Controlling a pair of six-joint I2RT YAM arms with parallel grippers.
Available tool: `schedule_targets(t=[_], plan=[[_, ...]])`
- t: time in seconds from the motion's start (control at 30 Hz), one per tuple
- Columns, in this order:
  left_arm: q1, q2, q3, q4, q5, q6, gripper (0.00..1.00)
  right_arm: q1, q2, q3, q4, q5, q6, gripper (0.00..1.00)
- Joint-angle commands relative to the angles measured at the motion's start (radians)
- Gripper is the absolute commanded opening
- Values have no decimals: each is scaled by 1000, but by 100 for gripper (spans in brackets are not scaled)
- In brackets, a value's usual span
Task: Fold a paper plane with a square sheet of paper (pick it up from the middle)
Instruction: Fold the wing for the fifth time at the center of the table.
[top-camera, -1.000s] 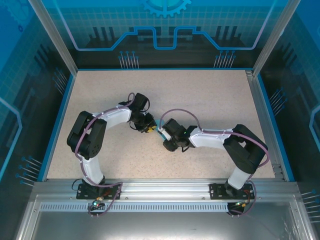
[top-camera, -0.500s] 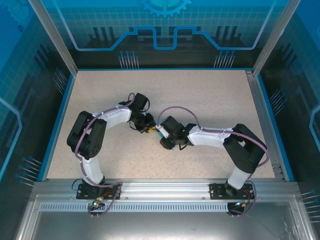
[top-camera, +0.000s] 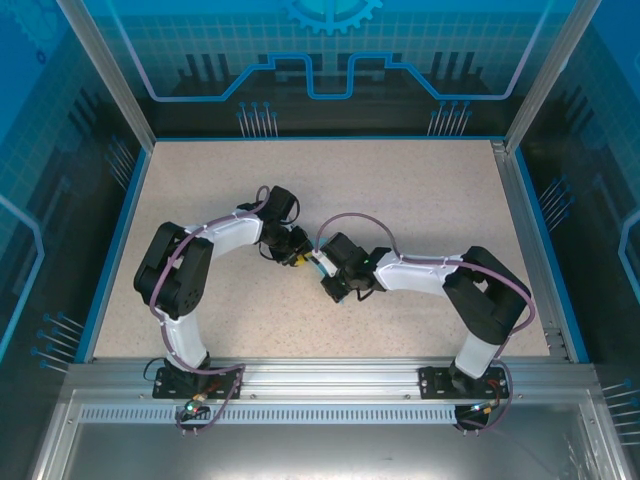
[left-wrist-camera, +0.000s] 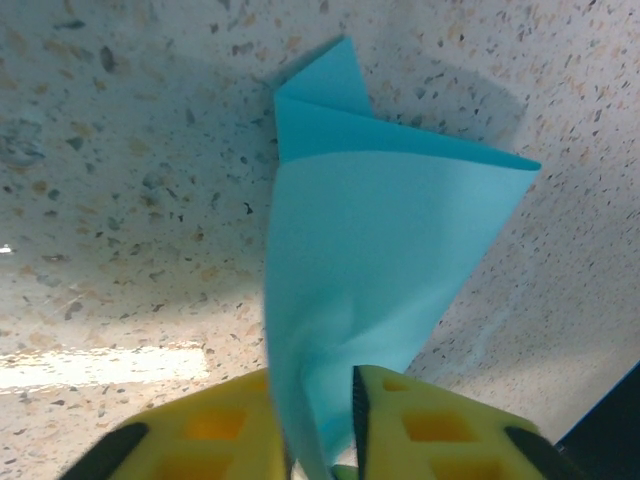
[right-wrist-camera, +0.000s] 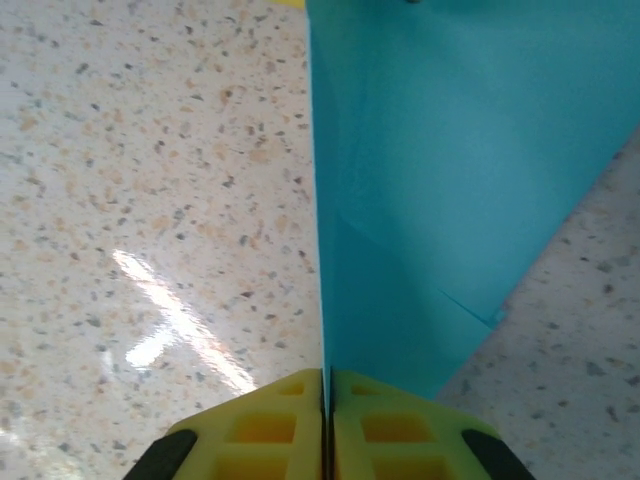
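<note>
Near the middle of the speckled tabletop (top-camera: 420, 190) the 2 pincers meet almost tip to tip. The paper (left-wrist-camera: 385, 260), light blue and folded to a point, is between them, a little above the surface with its shadow under it. The right pincer (right-wrist-camera: 327, 425) is pressed together on 1 edge of the paper, which goes straight into the seam between its yellow fingers (right-wrist-camera: 400, 440). The left pincer (left-wrist-camera: 322, 440) has the narrow end of the paper in a small gap between its fingers (left-wrist-camera: 205, 430); I cannot tell if they press it or only stand beside it. From above, the 2 wrists cover nearly all the paper, and a purple cable (top-camera: 352, 221) loops over the right wrist. Blue panels (top-camera: 330, 40) and a metal rail (top-camera: 330, 375) surround the tabletop.
</note>
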Motion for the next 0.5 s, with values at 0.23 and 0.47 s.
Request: schedule_targets(t=[0.23,0.47], plan=[[1,-95,-4,-41,-31,26,41,-68,19,-63,135,-258,104,10],[1,-66,-15,-61,-23,30,47,-70,38,-63,109,-258,96,11]])
